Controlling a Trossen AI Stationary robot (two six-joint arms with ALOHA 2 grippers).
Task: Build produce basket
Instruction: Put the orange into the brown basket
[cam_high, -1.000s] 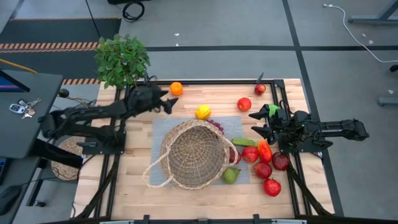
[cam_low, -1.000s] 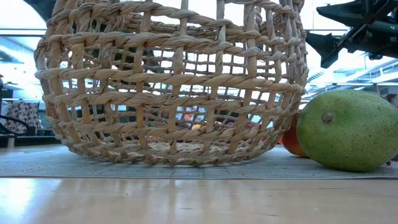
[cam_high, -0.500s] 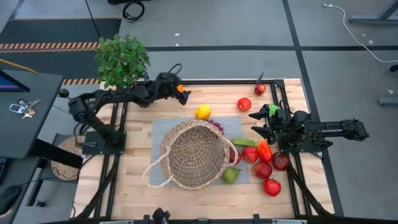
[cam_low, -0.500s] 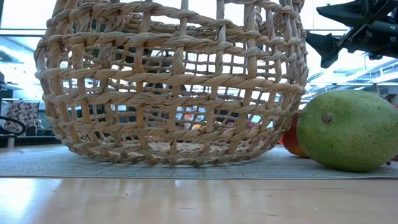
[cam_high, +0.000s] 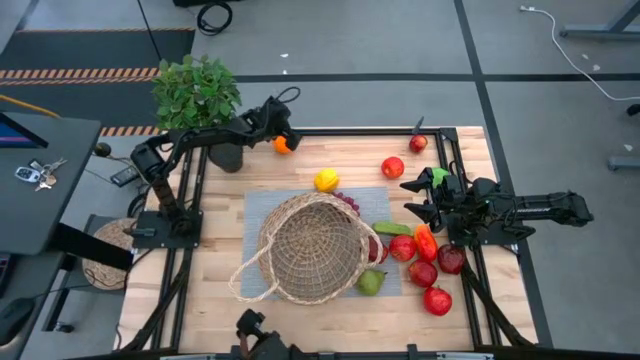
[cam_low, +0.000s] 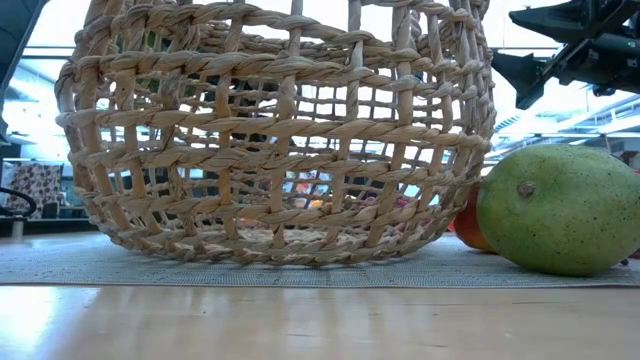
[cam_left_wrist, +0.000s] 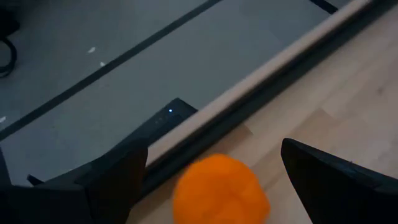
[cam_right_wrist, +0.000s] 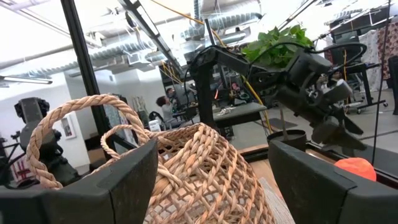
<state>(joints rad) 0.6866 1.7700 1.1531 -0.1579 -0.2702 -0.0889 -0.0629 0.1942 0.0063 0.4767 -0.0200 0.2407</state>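
The left gripper (cam_high: 285, 140), fingers spread, hovers above the orange (cam_high: 284, 145) at the table's (cam_high: 200, 310) far edge, beside the potted plant (cam_high: 197, 95). The right gripper (cam_high: 412, 198), fingers parted and holding nothing, waits near the right edge beside the basket (cam_high: 312, 250).

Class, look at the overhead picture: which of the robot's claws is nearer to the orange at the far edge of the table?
The left. The left claw is right at the orange, fingers open above it. The right claw hangs far off, across the table by the red apples.
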